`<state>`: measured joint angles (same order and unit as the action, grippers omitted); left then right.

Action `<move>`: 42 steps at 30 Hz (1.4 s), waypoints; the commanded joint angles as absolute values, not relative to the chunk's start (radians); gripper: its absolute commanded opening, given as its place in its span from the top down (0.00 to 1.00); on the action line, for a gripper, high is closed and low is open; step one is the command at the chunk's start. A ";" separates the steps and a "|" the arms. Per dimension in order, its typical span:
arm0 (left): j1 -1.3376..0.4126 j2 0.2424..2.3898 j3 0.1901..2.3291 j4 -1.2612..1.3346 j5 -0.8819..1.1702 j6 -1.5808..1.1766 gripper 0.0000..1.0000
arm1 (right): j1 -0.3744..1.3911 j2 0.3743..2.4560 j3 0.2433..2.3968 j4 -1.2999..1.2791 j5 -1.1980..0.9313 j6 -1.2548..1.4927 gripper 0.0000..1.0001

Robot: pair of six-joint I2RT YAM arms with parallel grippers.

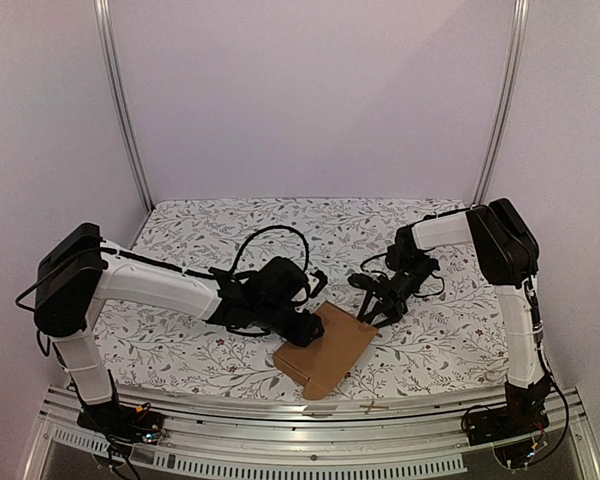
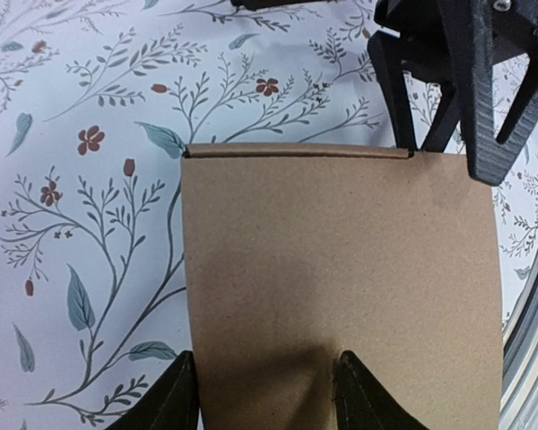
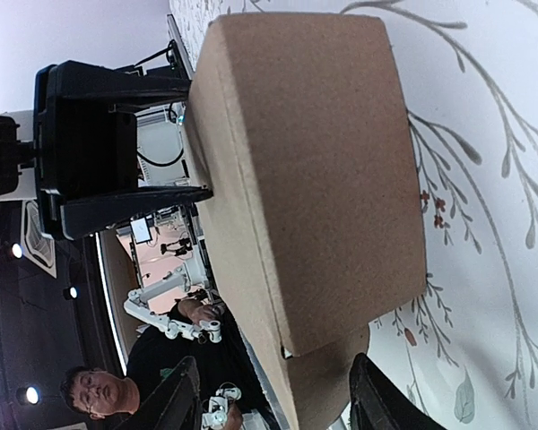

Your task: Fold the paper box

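The paper box [image 1: 330,350] lies as a folded brown carton on the floral cloth near the table's front edge, and it fills the left wrist view [image 2: 341,251]. My left gripper [image 1: 302,328] stands at its left end, jaws apart [image 2: 264,394]: one finger sits just outside the carton's side edge, the other over its top face. My right gripper [image 1: 373,315] is at the far right corner, open [image 3: 273,403], with the carton's corner flap [image 3: 341,367] between its spread fingers. In the left wrist view the right gripper's fingers [image 2: 403,107] reach the carton's far edge.
The floral cloth [image 1: 200,340] covers the table. A metal rail [image 1: 310,410] runs along the near edge just below the carton. White walls and two corner posts close the back and sides. A person [image 3: 99,394] shows beyond the table.
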<state>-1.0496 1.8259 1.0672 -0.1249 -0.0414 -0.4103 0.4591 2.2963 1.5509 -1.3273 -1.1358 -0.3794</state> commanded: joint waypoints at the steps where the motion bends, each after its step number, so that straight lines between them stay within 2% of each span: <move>1: -1.039 1.872 1.063 -0.187 -0.052 -0.384 0.49 | 0.444 2.278 1.557 -1.476 -1.133 -0.517 0.46; 9: -1.026 1.866 1.059 -0.184 -0.037 -0.382 0.50 | 0.429 2.266 1.532 -1.394 -1.089 -0.446 0.64; 22: -1.005 1.868 1.045 -0.179 -0.031 -0.389 0.50 | 0.454 2.310 1.523 -1.443 -1.131 -0.523 0.68; 34: -0.997 1.878 1.040 -0.166 -0.020 -0.396 0.50 | 0.472 2.342 1.520 -1.456 -1.151 -0.526 0.97; 42: -0.994 1.875 1.020 -0.136 -0.010 -0.382 0.51 | 0.472 2.374 1.522 -1.478 -1.177 -0.546 1.00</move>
